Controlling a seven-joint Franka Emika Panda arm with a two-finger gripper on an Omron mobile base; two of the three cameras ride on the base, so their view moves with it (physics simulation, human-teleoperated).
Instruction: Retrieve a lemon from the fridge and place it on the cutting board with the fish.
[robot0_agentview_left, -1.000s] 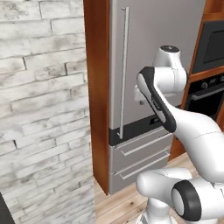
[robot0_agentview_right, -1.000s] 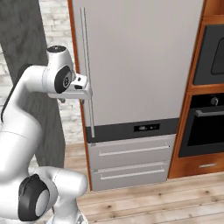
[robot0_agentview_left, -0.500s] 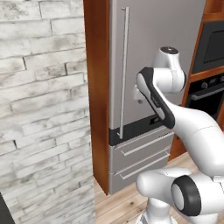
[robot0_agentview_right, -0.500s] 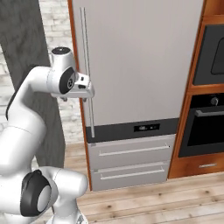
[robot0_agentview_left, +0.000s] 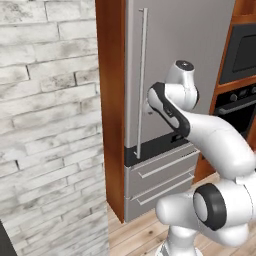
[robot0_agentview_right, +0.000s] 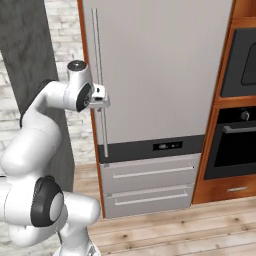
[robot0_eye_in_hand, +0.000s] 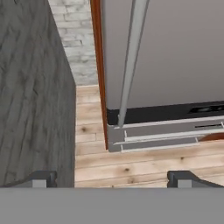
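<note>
Here, fridge (robot0_agentview_right: 160, 75) shut, oven (robot0_agentview_right: 235, 142) beside

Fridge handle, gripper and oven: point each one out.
fridge handle (robot0_agentview_right: 99, 75): right base view, middle of the vertical bar.
gripper (robot0_eye_in_hand: 111, 178): hand view, midway between the open fingertips.
oven (robot0_agentview_right: 234, 145): right base view, glass door.

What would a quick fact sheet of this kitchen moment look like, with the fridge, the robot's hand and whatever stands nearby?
fridge: door shut, drawers below shut
handle: long upright bar at the door's left edge
gripper: open, empty, close by the bar, contact unclear
oven: dark, built into wooden cabinets to the fridge's right
wall: pale brick to the fridge's left
floor: light wood planks
</note>
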